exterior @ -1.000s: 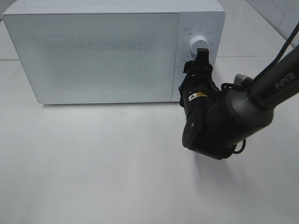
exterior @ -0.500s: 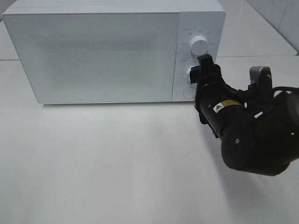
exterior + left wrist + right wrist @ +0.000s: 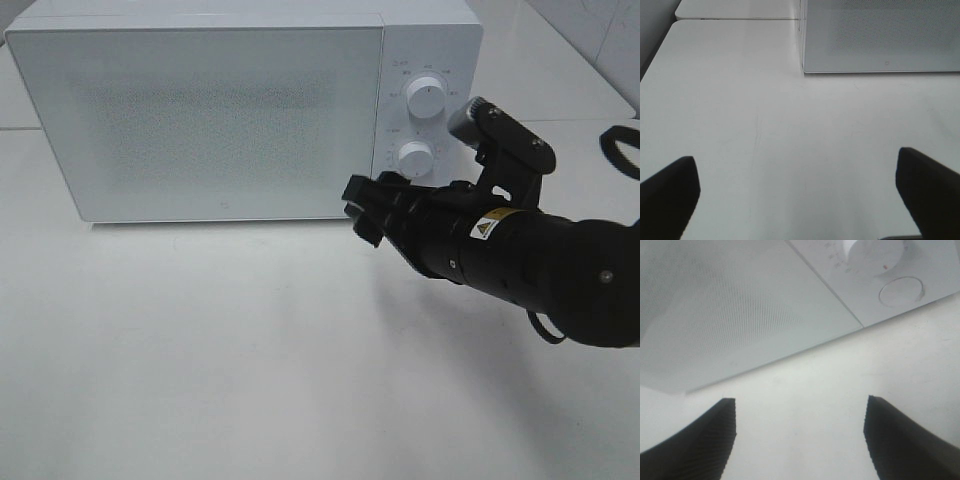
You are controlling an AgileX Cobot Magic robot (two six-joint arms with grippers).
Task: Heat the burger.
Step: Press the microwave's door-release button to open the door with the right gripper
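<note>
The burger is out of view in every frame. A white microwave (image 3: 200,110) stands at the back of the table with its door shut. My right gripper (image 3: 362,212) lies low in front of the door's lower right corner, pointing left. In the right wrist view the right gripper (image 3: 800,407) is open, with only bare table between its dark fingers (image 3: 700,440). My left gripper (image 3: 795,162) is also open over bare table, with the microwave (image 3: 880,35) some way ahead of it. The left arm does not show in the exterior high view.
Two round white knobs sit on the microwave's control panel, an upper knob (image 3: 428,99) and a lower knob (image 3: 414,157). The right wrist view shows a knob (image 3: 872,252) and a round button (image 3: 901,291) below it. The right arm's black body (image 3: 540,270) stretches over the table's right side.
My right gripper has come off the knobs and swung down and left to the door's lower right corner. Its jaws have widened a little. The microwave has not moved.
</note>
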